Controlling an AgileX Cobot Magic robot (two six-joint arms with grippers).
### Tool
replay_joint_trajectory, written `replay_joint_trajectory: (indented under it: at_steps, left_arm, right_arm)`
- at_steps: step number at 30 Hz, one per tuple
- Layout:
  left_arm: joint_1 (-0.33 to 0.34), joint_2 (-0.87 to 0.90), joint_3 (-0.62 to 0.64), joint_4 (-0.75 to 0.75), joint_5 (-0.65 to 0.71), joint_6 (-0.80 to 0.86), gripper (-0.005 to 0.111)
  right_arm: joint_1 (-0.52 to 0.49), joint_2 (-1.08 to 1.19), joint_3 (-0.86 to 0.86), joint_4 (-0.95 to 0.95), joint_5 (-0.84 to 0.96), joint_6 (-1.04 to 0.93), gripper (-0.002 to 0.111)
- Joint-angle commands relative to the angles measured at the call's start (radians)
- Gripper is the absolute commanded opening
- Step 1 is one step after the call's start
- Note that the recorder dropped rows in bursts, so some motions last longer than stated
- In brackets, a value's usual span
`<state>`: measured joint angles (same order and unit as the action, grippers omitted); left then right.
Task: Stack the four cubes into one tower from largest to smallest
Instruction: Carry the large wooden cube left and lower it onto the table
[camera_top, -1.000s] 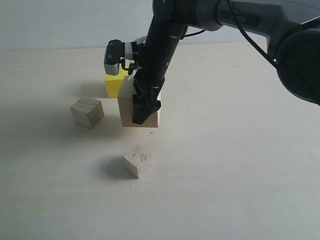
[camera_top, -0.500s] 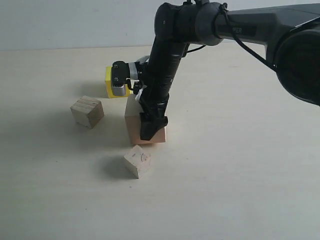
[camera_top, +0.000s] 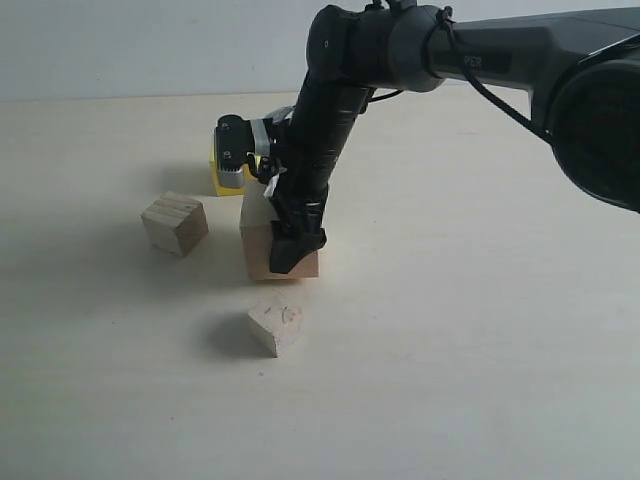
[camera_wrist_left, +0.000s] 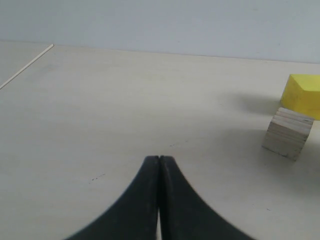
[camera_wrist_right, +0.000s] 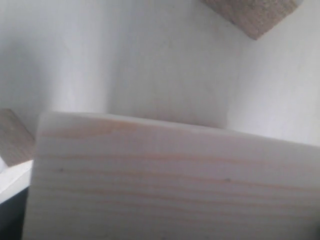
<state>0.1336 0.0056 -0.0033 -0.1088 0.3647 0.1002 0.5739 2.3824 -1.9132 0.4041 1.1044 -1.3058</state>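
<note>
Right end effector (camera_top: 283, 248), clamped on the large cube (camera_top: 258, 245), has pulled it toward 6 o'clock from the yellow cube (camera_top: 222, 188) as tower base; left end effector (camera_wrist_left: 159, 165) together.

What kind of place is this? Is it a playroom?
Probably a robot lab, not a playroom. A black robot arm works over a pale table by a plain wall, its claw gripping a big cube.
</note>
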Motion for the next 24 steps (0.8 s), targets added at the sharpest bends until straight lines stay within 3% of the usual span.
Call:
replay_joint_trajectory:
  at_steps: [1,24]
  left_arm:
    - [-0.007,-0.006,0.003,0.002,-0.01,0.0,0.0]
    - [-0.007,-0.006,0.003,0.002,-0.01,0.0,0.0]
  right_arm:
    - [0.001,0.021,0.004,0.03,-0.004,-0.011,0.0]
    - [0.001,0.066,0.004,0.044,0.005,0.001,0.0]
